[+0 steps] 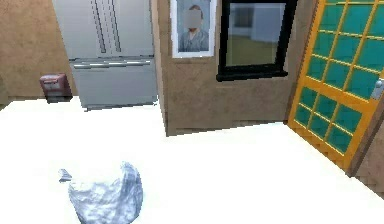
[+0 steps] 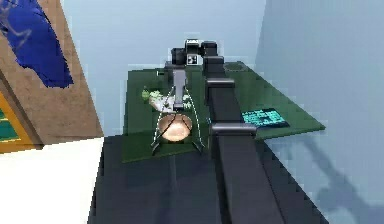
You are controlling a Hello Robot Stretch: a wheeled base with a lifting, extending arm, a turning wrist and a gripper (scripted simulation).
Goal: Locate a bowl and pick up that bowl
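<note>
In the forward view, a small red bin stands on the floor at the left, just beside a grey fridge. Right of the fridge, a brown wall carries a portrait and then a black-framed window. Farther right is an orange door with teal panes. Low on the white floor, left of middle, lies a crumpled white lump. In the arm side view, a blue shape hangs on the brown wall at the left. Right of it a dark green table stands against a pale blue wall, with some small pale bits on its left part. Just in front of them, near the table's near edge, is a round brown thing, probably the bowl. It shows between the two thin fingers of the gripper, which reach down on either side of it. How the jaws stand cannot be told, nor whether the gripper holds anything. The arm rises right of the bowl, and a flat teal thing lies on the table beyond it.
</note>
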